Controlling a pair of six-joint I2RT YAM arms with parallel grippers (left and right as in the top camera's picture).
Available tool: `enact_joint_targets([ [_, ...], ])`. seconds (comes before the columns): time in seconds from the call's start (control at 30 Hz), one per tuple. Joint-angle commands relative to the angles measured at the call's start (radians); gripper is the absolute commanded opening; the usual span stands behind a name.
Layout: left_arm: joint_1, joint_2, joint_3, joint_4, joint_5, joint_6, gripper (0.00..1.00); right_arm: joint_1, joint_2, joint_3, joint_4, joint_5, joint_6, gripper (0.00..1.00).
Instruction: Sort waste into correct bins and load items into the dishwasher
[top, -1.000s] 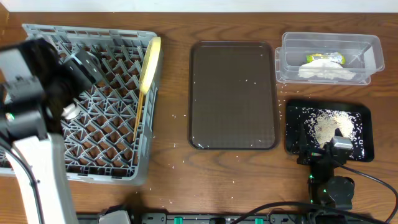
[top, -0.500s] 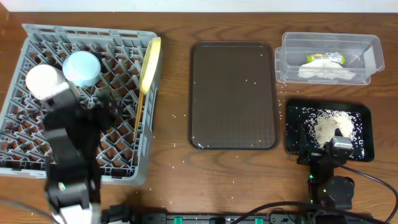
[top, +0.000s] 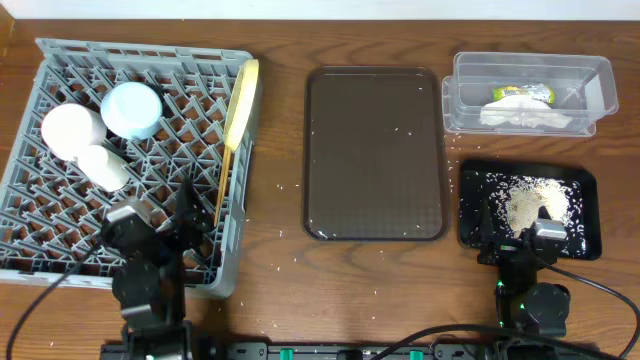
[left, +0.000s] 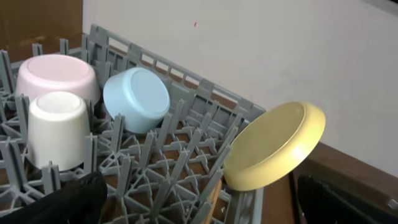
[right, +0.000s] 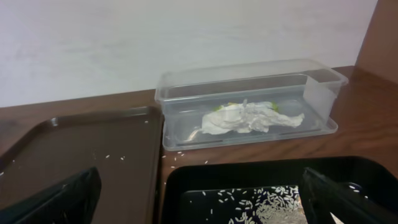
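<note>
The grey dish rack holds an upturned pale pink bowl, a light blue bowl, a small white cup, a yellow plate on edge and chopsticks. My left gripper is open and empty over the rack's front edge; its wrist view shows the pink bowl, the blue bowl, the cup and the plate. The clear tub holds the wrapper and napkin. The black tray holds rice crumbs. My right gripper is open at its front edge.
A dark brown serving tray lies in the middle with a few rice grains on it. Stray grains dot the wooden table around the trays and by the rack. In the right wrist view the tub stands behind the black tray.
My left arm has pulled back from over the rack to its front edge, uncovering the two bowls and the white cup. The right arm has not moved.
</note>
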Motion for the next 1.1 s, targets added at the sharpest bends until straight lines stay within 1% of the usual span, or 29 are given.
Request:
enact_joint_targets([
  [0.0,-0.003,-0.061,-0.034,0.021,-0.009,0.008,0.98,-0.004,0.000,-0.001,-0.005,-0.003,-0.014,0.99],
  [0.47,-0.004,-0.276,-0.177,0.019,0.000,0.005,0.99,-0.004,0.000,-0.001,-0.005,-0.003,-0.014,0.99],
  [0.67,-0.056,-0.276,-0.208,0.026,0.002,0.005,0.99,-0.004,0.000,-0.001,-0.005,-0.003,-0.014,0.99],
  [0.77,-0.098,-0.276,-0.235,0.026,-0.021,0.005,0.98,-0.004,0.000,-0.001,-0.005,-0.003,-0.014,0.99],
  [0.9,-0.140,-0.276,-0.234,-0.031,-0.062,0.006,0.98,-0.004,0.000,-0.001,-0.005,-0.003,-0.014,0.99],
  [1.07,-0.150,-0.276,-0.234,-0.057,-0.059,0.021,0.99,-0.004,0.000,-0.001,-0.005,-0.003,-0.014,0.99],
])
